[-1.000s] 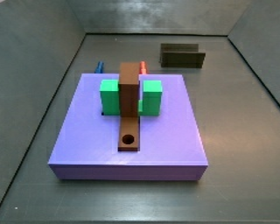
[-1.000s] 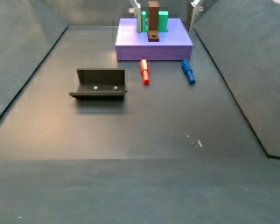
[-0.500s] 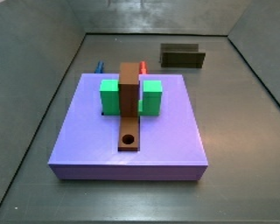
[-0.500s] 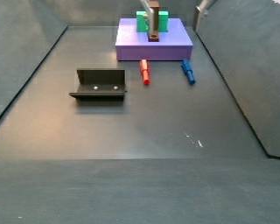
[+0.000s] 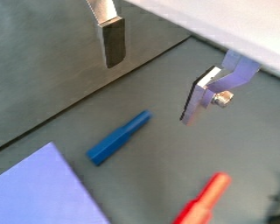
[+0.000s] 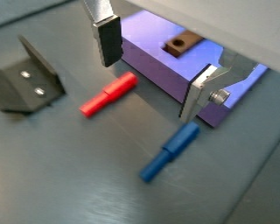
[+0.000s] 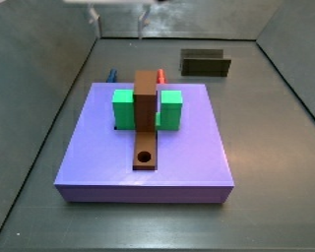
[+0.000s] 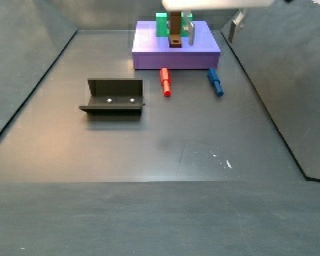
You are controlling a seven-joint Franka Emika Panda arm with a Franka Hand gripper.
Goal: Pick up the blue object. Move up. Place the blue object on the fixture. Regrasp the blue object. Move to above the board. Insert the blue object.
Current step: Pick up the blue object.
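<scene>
Overhead, the hand [image 6: 149, 72] hangs wide open and empty above the blue object [image 6: 171, 151] on the floor, beside the board [image 6: 166, 66].

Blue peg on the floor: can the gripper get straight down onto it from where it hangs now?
Probably yes. The gripper hangs open above the blue object, which lies alone on the floor, apart from the red peg and the board.

The gripper [image 6: 152, 68], hanging open above the floor, is showing flat brushed-silver metal fingers [image 6: 201, 90] with matt dark pads. The blue peg [image 6: 170, 151] and red peg [image 6: 108, 94] are looking like smooth matt plastic. The board [image 7: 145, 155] is appearing smooth and matt, the fixture [image 8: 112, 98] dull and dark, and the grey floor [image 8: 163, 150] is giving off a faint sheen.
</scene>
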